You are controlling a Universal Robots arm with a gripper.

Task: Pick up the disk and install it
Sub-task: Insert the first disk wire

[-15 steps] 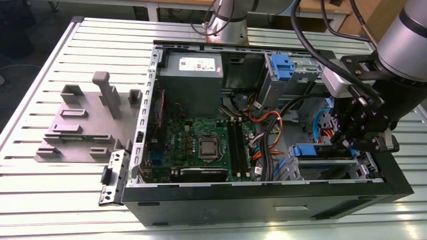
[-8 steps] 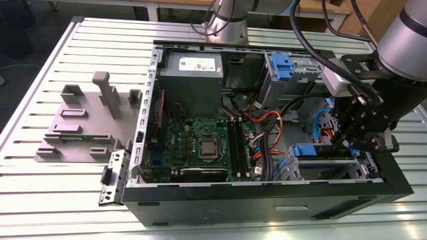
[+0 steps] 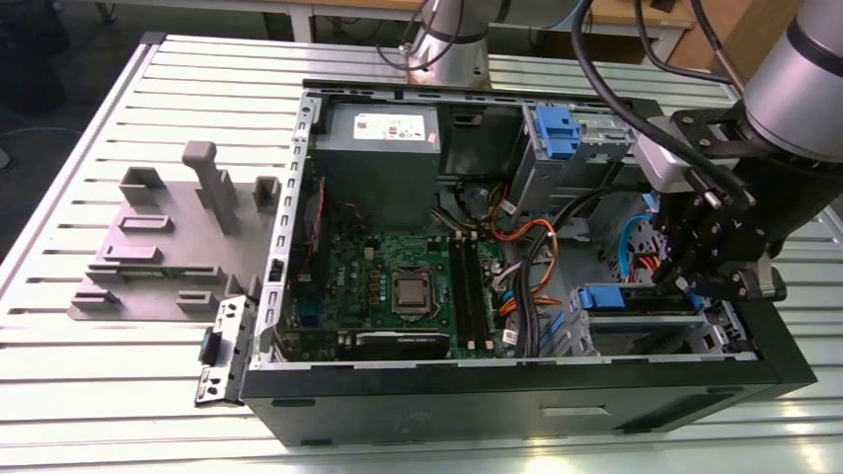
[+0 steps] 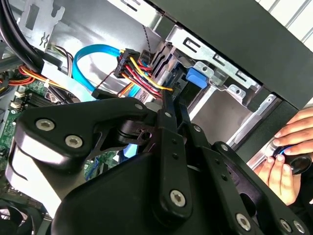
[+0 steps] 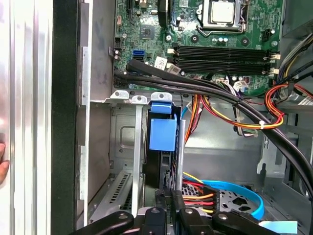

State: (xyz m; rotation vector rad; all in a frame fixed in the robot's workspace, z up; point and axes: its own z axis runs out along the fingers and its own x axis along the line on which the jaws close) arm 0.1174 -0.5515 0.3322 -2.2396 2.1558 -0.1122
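The disk, a flat drive with a blue plastic carrier tab, stands edge-on in the metal drive bay at the lower corner of the open black computer case on the slatted worktop. Going from the exterior view's left to its right, the grey slotted plastic stand sits apart, then the green motherboard, then the black gripper, whose fingers look closed thinly on the disk's edge. To seat it well, I judge the push should stay straight along the bay rails and clear of the red-and-yellow cables; a person's hand rests by the case.
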